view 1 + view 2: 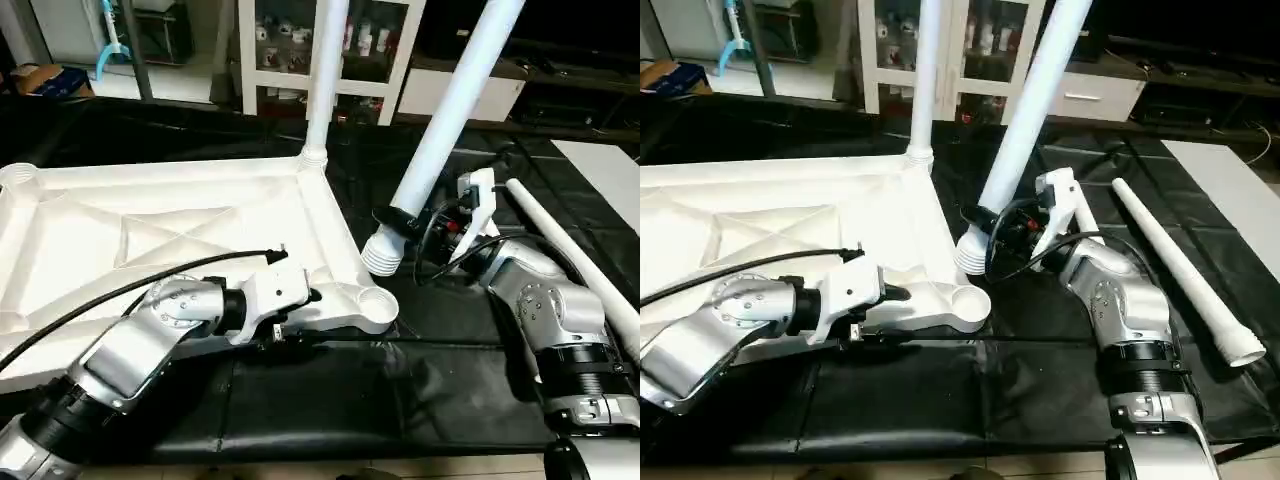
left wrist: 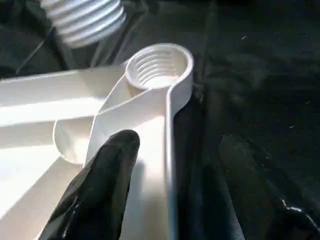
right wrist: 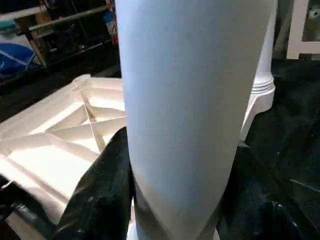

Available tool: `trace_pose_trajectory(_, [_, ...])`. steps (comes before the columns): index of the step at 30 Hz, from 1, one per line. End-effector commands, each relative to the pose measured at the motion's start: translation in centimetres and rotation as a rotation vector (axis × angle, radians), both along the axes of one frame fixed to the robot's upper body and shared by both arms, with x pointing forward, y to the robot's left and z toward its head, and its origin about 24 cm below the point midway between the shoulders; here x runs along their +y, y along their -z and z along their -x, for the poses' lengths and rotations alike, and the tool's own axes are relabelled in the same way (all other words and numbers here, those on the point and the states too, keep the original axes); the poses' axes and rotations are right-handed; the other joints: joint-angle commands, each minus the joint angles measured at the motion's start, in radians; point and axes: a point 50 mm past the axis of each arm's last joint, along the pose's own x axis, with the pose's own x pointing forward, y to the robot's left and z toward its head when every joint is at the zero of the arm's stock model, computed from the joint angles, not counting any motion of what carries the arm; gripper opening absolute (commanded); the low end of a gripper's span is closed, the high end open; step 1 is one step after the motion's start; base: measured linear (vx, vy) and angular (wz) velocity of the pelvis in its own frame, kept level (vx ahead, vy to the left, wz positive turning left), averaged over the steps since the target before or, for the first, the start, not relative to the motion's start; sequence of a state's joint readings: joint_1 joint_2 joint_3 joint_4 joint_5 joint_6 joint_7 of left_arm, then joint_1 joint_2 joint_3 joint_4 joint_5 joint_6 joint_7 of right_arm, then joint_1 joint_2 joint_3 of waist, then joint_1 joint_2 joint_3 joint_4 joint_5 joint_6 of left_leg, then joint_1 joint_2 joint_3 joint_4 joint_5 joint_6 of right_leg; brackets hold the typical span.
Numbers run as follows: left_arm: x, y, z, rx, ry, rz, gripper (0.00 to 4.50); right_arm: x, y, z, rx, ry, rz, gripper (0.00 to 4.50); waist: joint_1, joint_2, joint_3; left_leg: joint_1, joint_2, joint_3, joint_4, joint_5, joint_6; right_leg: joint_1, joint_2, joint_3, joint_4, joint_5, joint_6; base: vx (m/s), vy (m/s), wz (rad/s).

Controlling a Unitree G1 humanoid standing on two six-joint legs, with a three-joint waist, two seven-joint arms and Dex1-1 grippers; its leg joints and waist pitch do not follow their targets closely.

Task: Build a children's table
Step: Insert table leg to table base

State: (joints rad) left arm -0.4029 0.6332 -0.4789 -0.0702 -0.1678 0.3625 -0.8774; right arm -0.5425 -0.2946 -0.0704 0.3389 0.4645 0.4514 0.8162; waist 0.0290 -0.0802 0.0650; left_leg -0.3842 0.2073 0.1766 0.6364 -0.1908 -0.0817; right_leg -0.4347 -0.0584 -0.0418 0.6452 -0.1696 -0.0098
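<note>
The white table top lies ribbed side up on the black mat. One leg stands screwed into its far right corner. My right gripper is shut on a second leg, which tilts to the right. That leg's threaded end hangs just beyond and above the near right corner socket, not in it. My left gripper is open astride the table top's front rim, just left of that socket. One finger lies inside the rim, the other outside it.
A third leg lies loose on the mat to the right of my right arm. A white cabinet and dark furniture stand behind the mat. A white board sits at the far right.
</note>
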Motion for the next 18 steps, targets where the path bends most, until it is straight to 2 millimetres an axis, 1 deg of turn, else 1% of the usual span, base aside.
trace_pose_trajectory(1, [0.1, 0.4, -0.4, -0.029, -0.009, -0.051, 2.76, -0.3, -0.8, 0.2, -0.052, -0.003, 0.027, 1.88, -0.004, 0.009, -0.073, 0.016, 0.017, -0.001, -0.082, -0.198, -0.040, 0.052, -0.054, 0.040, -0.088, -0.324, -0.130, 0.000, 0.000, 0.00])
trace_pose_trajectory(3, [0.4, 0.8, -0.6, -0.014, -0.027, -0.078, 2.59, -0.3, -1.0, 0.3, -0.054, -0.007, 0.027, 1.88, -0.004, 0.021, -0.075, 0.018, 0.016, -0.002, -0.082, -0.201, -0.040, 0.053, -0.053, 0.040, -0.085, -0.297, -0.139, 0.000, 0.000, 0.00])
trace_pose_trajectory(5, [0.5, 1.0, -0.5, 0.006, -0.033, -0.084, 2.53, -0.3, -1.0, 0.3, -0.056, -0.011, 0.030, 1.88, -0.004, 0.018, -0.075, 0.018, 0.017, -0.001, -0.082, -0.198, -0.040, 0.054, -0.053, 0.040, -0.084, -0.278, -0.148, 0.000, 0.000, 0.00])
trace_pose_trajectory(6, [0.5, 1.1, -0.5, 0.023, -0.034, -0.086, 2.34, -0.4, -1.0, 0.3, -0.058, -0.012, 0.035, 1.88, -0.004, 0.023, -0.074, 0.020, 0.017, -0.002, -0.083, -0.206, -0.042, 0.053, -0.053, 0.039, -0.083, -0.272, -0.159, 0.000, 0.000, 0.00])
trace_pose_trajectory(7, [0.5, 1.2, -0.5, 0.028, -0.032, -0.090, 2.34, -0.4, -1.0, 0.3, -0.059, -0.013, 0.035, 1.88, -0.004, 0.023, -0.074, 0.020, 0.017, -0.002, -0.083, -0.206, -0.042, 0.053, -0.053, 0.039, -0.083, -0.272, -0.159, 0.000, 0.000, 0.00])
trace_pose_trajectory(8, [0.6, 1.3, -0.4, 0.030, -0.032, -0.099, 2.17, -0.4, -1.0, 0.3, -0.060, -0.013, 0.037, 1.88, -0.003, 0.022, -0.074, 0.020, 0.017, -0.001, -0.082, -0.214, -0.040, 0.053, -0.053, 0.039, -0.084, -0.271, -0.165, 0.000, 0.000, 0.00])
trace_pose_trajectory(9, [0.6, 1.4, -0.5, 0.030, -0.036, -0.104, 2.17, -0.4, -1.0, 0.3, -0.062, -0.014, 0.039, 1.88, -0.003, 0.024, -0.074, 0.020, 0.017, -0.002, -0.082, -0.216, -0.041, 0.054, -0.053, 0.039, -0.084, -0.271, -0.166, 0.000, 0.000, 0.00])
trace_pose_trajectory(10, [0.6, 1.5, -0.5, 0.028, -0.040, -0.105, 2.06, -0.4, -1.0, 0.3, -0.064, -0.014, 0.039, 1.88, -0.003, 0.023, -0.074, 0.019, 0.017, -0.002, -0.083, -0.217, -0.041, 0.055, -0.053, 0.039, -0.084, -0.269, -0.167, 0.000, 0.000, 0.00])
trace_pose_trajectory(11, [0.5, 1.7, -0.7, 0.021, -0.051, -0.098, 2.06, -0.4, -1.1, 0.3, -0.066, -0.014, 0.041, 1.88, -0.003, 0.024, -0.074, 0.019, 0.017, -0.002, -0.083, -0.220, -0.041, 0.054, -0.052, 0.039, -0.084, -0.272, -0.167, 0.000, 0.000, 0.00])
trace_pose_trajectory(12, [0.5, 1.7, -0.7, 0.020, -0.053, -0.095, 1.93, -0.4, -1.1, 0.3, -0.067, -0.014, 0.041, 1.88, -0.003, 0.021, -0.073, 0.020, 0.016, -0.001, -0.082, -0.228, -0.041, 0.053, -0.052, 0.039, -0.087, -0.286, -0.163, 0.000, 0.000, 0.00])
trace_pose_trajectory(14, [0.2, 1.7, -0.9, 0.009, -0.061, -0.074, 1.77, -0.3, -1.1, 0.4, -0.069, -0.017, 0.042, 1.88, -0.002, 0.022, -0.072, 0.020, 0.016, -0.003, -0.083, -0.245, -0.041, 0.053, -0.054, 0.039, -0.091, -0.322, -0.154, 0.000, 0.000, 0.00])
trace_pose_trajectory(17, [0.1, 2.1, -0.8, 0.010, -0.034, -0.100, 1.57, -0.3, -1.0, 0.4, -0.069, -0.018, 0.044, 1.88, -0.002, 0.022, -0.072, 0.021, 0.016, -0.004, -0.083, -0.257, -0.041, 0.051, -0.055, 0.038, -0.095, -0.352, -0.142, 0.000, 0.000, 0.00])
trace_pose_trajectory(18, [0.0, 2.3, -0.6, 0.020, -0.018, -0.111, 1.45, -0.3, -1.1, 0.4, -0.070, -0.019, 0.046, 1.88, -0.001, 0.024, -0.071, 0.021, 0.016, -0.005, -0.084, -0.261, -0.040, 0.051, -0.055, 0.038, -0.097, -0.365, -0.136, 0.000, 0.000, 0.00])
